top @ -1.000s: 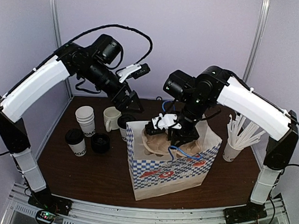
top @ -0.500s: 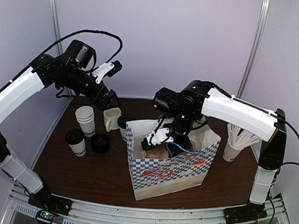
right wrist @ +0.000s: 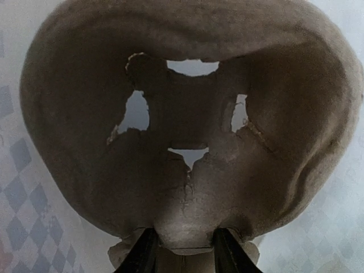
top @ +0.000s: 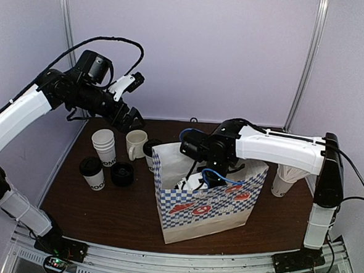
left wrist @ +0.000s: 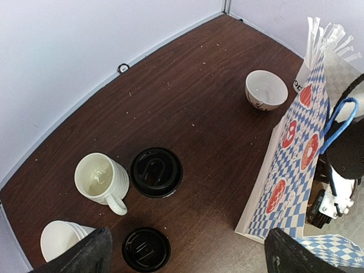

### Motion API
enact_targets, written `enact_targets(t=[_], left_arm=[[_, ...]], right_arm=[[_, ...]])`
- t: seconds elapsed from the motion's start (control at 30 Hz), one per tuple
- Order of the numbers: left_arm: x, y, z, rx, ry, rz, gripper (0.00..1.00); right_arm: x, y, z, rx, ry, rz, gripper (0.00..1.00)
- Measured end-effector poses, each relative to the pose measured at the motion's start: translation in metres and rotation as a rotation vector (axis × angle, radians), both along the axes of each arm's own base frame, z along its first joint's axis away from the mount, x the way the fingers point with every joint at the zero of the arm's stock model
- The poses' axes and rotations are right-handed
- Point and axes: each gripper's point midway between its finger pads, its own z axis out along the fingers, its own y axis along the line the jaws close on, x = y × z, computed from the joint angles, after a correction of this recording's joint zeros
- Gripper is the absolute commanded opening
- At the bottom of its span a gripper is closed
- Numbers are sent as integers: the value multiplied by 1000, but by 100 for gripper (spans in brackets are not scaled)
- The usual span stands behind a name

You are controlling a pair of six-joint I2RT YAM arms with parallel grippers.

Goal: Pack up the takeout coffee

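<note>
One takeout coffee [top: 93, 172], a white paper cup with black lettering and a black lid, stands at the table's left. A second lidded cup [top: 150, 149] stands next to the cream mug behind the bag; the left wrist view shows its lid [left wrist: 156, 172] from above. My left gripper [top: 130, 118] hangs open and empty high above the mug; its fingers [left wrist: 85, 256] are spread wide. My right gripper [right wrist: 182, 242] is down inside the blue-checked paper bag [top: 227, 204], opening at the edge of a brown pulp cup carrier [right wrist: 187, 142]. The bag hides it in the top view.
A stack of white cups [top: 104, 145], a cream mug [top: 135, 143] and a loose black lid [top: 122, 173] stand at the left. A cup of white straws [top: 284, 180] stands right of the bag. A white bowl [left wrist: 266, 89] sits behind the bag.
My right gripper has gone down into the bag with the brown carrier. My left arm has swung back and left, away from the bag's top, and now holds still.
</note>
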Motion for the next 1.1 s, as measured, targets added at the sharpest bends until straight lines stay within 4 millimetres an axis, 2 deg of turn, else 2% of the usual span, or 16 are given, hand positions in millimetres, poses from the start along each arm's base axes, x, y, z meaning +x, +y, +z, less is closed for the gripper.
enact_targets(t=[0.3,0.53,0.67,0.9,1.0,1.1], left_arm=[[0,0,-4,-2,12,5,97],[-1,-3,-5,-11,21,-8,97],[-4,-9,-8,-25,45,-43,98],[-12,-16,-20,-27,112,-90,98],[-14,-10,-25,5,131,-74,97],[-10,6,-34,87,130,-7,98]], right_arm=[[1,1,-17,-11,9,-15,56],[-2,-2,-9,-9,12,-26,61],[-4,-5,16,28,-4,-33,63],[-6,-6,83,162,-72,-42,63],[-5,-4,104,205,-94,-41,63],[-3,-1,124,247,-115,-41,63]])
